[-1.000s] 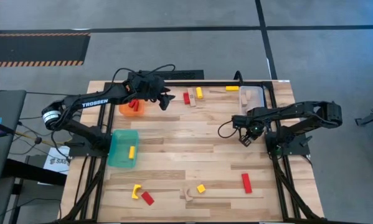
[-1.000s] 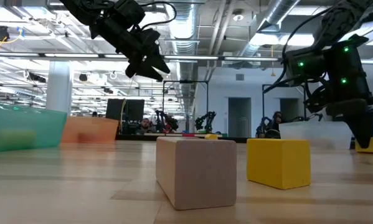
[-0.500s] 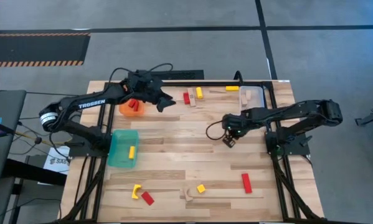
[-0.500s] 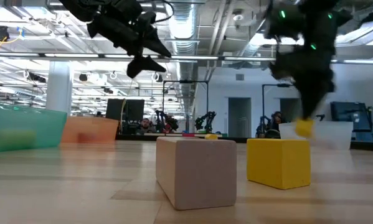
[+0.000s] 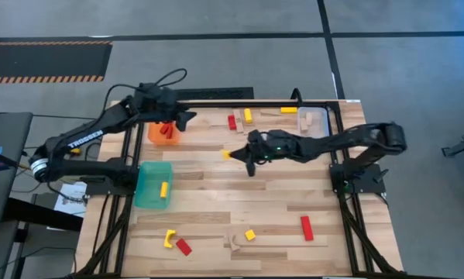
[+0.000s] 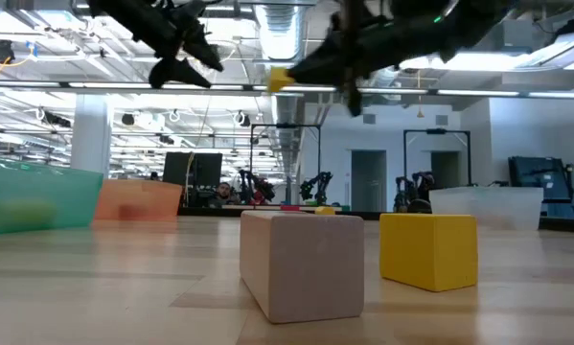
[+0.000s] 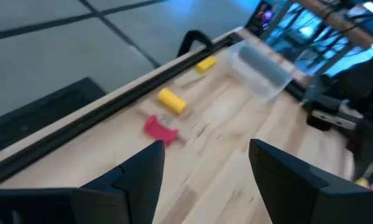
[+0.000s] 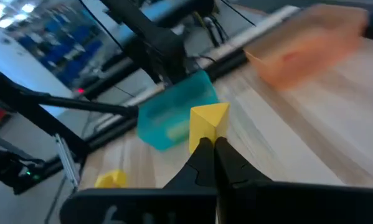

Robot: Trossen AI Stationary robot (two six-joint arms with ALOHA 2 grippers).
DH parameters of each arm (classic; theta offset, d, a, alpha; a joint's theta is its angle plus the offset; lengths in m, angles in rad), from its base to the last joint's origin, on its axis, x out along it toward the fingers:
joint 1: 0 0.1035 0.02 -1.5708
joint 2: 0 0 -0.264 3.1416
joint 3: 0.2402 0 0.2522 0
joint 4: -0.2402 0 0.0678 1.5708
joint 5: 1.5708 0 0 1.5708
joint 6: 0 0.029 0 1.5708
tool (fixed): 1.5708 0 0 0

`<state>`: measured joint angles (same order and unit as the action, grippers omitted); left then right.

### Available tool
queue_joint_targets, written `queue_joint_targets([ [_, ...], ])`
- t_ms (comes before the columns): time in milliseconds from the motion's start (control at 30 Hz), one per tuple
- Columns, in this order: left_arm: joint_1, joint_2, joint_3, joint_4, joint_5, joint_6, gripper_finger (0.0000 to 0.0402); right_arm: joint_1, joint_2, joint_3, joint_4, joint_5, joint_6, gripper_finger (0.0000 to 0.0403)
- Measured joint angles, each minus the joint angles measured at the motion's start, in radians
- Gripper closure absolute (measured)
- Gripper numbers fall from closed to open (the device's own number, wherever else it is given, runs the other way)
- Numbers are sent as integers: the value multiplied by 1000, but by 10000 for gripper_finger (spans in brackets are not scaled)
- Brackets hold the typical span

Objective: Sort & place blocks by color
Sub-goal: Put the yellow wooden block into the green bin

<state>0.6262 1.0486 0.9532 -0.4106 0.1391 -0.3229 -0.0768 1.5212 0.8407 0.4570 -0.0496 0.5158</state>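
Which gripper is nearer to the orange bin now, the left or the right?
Left. The left gripper hangs just beside the orange bin; the right gripper, holding a yellow block, is farther away, toward the table's middle.

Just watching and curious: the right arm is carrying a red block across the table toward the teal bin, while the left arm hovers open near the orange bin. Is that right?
Not quite: the block is yellow, not red. The right wrist view shows the right gripper shut on a yellow block, with the teal bin ahead. The rest holds: in the high view the left gripper hovers open beside the orange bin.
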Motion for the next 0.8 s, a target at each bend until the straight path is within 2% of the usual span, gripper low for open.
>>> queue_joint_targets([
  [133,1,-24,0,-115,-57,1,180,-12,176,103,136,-64,-30,402],
  [300,7,-25,0,-215,-76,33,180,-10,418,357,159,-156,-112,402],
  [400,15,-24,0,-257,-73,86,180,-24,549,511,168,-273,-116,402],
  [533,37,-24,0,-273,-77,151,180,-54,704,708,181,-385,-98,402],
  [800,87,-24,0,-273,-76,231,180,-59,1013,1118,170,-504,-24,402],
])
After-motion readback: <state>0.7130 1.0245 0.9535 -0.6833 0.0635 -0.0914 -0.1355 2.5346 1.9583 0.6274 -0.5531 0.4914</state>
